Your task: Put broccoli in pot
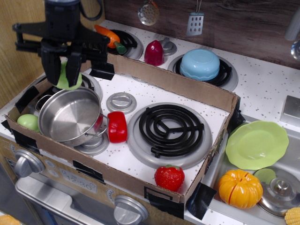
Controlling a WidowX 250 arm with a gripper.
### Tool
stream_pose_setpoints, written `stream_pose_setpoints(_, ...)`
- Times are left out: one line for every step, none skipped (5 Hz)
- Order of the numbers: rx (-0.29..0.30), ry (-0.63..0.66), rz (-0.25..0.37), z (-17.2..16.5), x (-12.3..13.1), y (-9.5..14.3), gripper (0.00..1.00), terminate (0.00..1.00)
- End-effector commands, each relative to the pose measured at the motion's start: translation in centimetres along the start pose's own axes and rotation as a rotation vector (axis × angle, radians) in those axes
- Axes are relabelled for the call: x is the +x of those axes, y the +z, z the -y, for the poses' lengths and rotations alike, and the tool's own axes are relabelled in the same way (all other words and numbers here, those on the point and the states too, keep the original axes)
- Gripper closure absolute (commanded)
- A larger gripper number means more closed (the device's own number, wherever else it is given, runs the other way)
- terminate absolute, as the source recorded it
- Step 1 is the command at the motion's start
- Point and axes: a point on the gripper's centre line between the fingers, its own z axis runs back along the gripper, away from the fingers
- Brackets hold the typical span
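Note:
My black gripper (61,75) hangs at the upper left, shut on the pale-green broccoli (64,77), which shows between its two fingers. It holds the broccoli in the air just above the far rim of the shiny steel pot (70,115). The pot sits tilted on the front-left burner inside the cardboard box and holds nothing.
A cardboard box wall (178,84) rings the stove top. Beside the pot lie a smooth green fruit (28,122) and a red pepper (117,126). A strawberry (169,177), light-blue bowl (200,64), green plate (256,144), pumpkin (240,188) and carrot (108,35) lie around.

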Motion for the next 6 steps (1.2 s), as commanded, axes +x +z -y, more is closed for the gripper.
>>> stream_pose_setpoints(-0.053, -0.055, 0.028, 0.1, 1.3, -0.4, 0.00, 0.00)
stream_pose_setpoints(-0.001, -0.089, 0.016, 1.4, 1.4, 0.5, 0.00, 0.00)
stream_pose_setpoints(0.010, -0.093, 0.027, 1.5, 1.4, 1.0, 0.00, 0.00)
stream_pose_setpoints(0.004, -0.075, 0.024, 2.5, 1.0, 1.4, 0.00, 0.00)
stream_pose_setpoints(-0.006, -0.052, -0.002, 3.5, 1.0, 2.0, 0.00, 0.00)
stream_pose_setpoints(-0.006, -0.052, -0.002, 3.5, 1.0, 2.0, 0.00, 0.00)
